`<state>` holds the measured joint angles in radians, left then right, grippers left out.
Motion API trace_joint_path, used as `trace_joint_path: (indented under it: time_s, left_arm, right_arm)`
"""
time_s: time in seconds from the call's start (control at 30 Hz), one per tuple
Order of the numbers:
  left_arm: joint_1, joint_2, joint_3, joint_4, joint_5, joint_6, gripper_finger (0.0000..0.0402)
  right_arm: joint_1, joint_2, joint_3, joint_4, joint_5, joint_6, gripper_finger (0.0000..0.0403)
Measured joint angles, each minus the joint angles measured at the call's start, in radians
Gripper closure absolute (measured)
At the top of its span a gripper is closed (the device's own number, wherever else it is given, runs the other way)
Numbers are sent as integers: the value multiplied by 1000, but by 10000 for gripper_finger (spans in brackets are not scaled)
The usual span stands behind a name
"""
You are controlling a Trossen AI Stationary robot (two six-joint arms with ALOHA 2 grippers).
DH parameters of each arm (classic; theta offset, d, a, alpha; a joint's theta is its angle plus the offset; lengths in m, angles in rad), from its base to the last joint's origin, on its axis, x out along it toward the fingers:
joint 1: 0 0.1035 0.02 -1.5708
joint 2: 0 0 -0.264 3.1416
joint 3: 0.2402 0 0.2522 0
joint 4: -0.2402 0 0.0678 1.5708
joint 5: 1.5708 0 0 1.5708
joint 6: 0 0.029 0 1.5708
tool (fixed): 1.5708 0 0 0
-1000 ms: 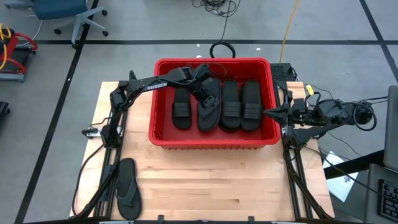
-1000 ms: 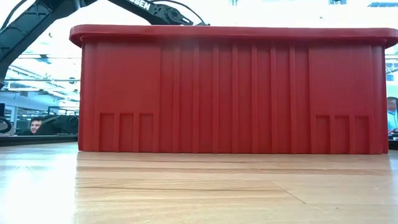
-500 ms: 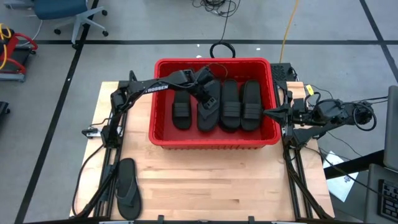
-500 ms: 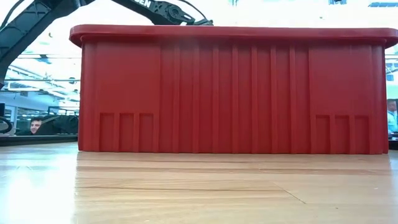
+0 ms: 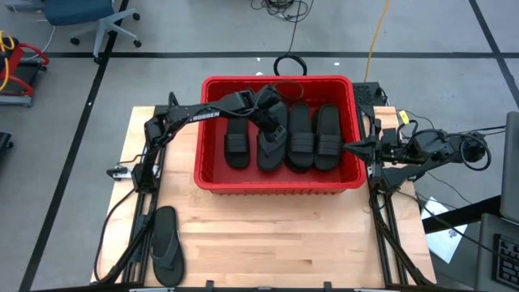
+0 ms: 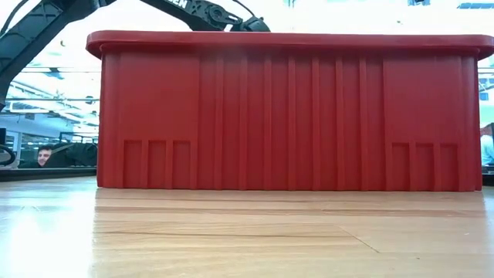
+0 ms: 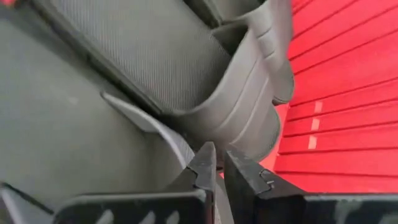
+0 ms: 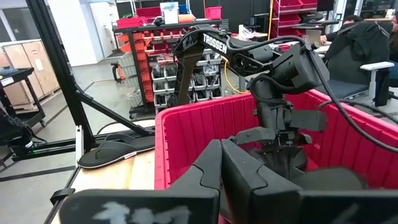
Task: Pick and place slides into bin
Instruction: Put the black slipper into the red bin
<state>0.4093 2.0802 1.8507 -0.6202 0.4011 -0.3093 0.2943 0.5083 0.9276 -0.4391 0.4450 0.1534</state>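
Note:
The red bin (image 5: 278,180) stands at the table's far middle and fills the low view (image 6: 285,116). In it lie three black band slides (image 5: 236,138) (image 5: 301,138) (image 5: 328,134) and a dark grey thong flip-flop (image 5: 270,148), side by side. My left gripper (image 5: 274,120) reaches down into the bin over the flip-flop's far half, with its fingers (image 7: 219,171) shut on a strap. A second grey flip-flop (image 5: 165,243) lies flat on the table's near left. My right gripper (image 5: 349,148) hangs shut and empty by the bin's right wall. My left gripper pinches the grey flip-flop's thin thong strap (image 7: 186,149) between its two fingers, coming from above into the bin. The flip-flop's footbed (image 7: 56,130) lies below the fingers, with its near end on the bin floor beside a band slide (image 7: 249,99).
The left arm stretches from the table's left edge over the bin's left wall (image 5: 199,138). A black loop (image 5: 289,65) lies on the floor behind the bin. Bare wood lies in front of the bin. People and shelves show in the room beyond the table.
My left gripper has gone a little toward the table's right edge inside the bin, staying low over the grey flip-flop. The flip-flop's near end has stayed where it was. My right arm has kept still.

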Motion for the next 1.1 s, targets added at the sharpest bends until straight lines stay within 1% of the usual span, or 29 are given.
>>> trace_joint_path:
  time_s: [0.1,0.17,0.27,0.37,0.47,0.53,0.67,0.9,1.1]
  left_arm:
    - [1,-21,0,11,-2,68,366]
    - [1,-47,0,4,-23,113,357]
    - [5,-92,0,-74,-127,165,350]
    - [20,-148,0,-245,-204,152,354]
    - [34,-173,1,-464,-225,121,373]
    - [34,-167,-2,-551,-237,132,392]
    - [15,-134,-16,-547,-194,124,397]
    - [-38,-48,-18,-516,-187,90,400]
    - [-65,-9,-18,-478,-317,62,401]
  right_arm:
    - [0,0,0,-1,0,-1,403]
    - [0,0,0,-8,0,-1,403]
    - [0,-3,0,-13,0,-1,403]
    - [0,-10,0,-12,-1,1,403]
    - [0,-17,0,-13,0,-1,403]
    - [0,-21,0,-16,0,-13,403]
    - [0,-28,0,-15,1,-53,403]
    - [0,-35,0,-15,4,-68,403]
    - [0,-37,0,-15,4,-63,403]
